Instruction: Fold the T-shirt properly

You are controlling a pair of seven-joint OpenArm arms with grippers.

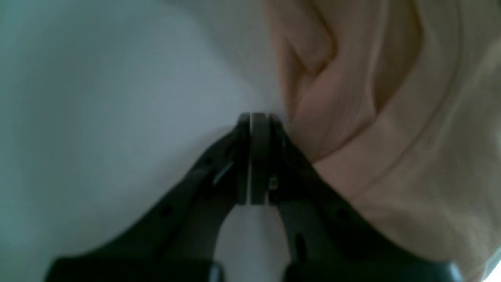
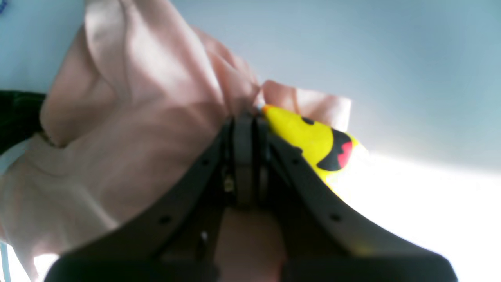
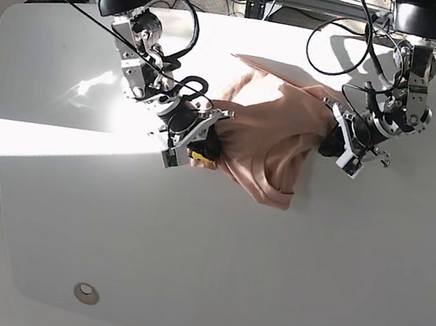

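White table (image 3: pixel 188 242) bears T-shirt (image 3: pixel 267 142), edges hidden.

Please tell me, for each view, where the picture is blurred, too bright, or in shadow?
Left wrist view: soft focus everywhere; the T-shirt folds and the shut left gripper look blurred, and the light is dim. Right wrist view: also blurred, and the lower right is washed out to white beside the right gripper. Base view: sharp; hard sunlight crosses the table, throwing dark cable shadows.
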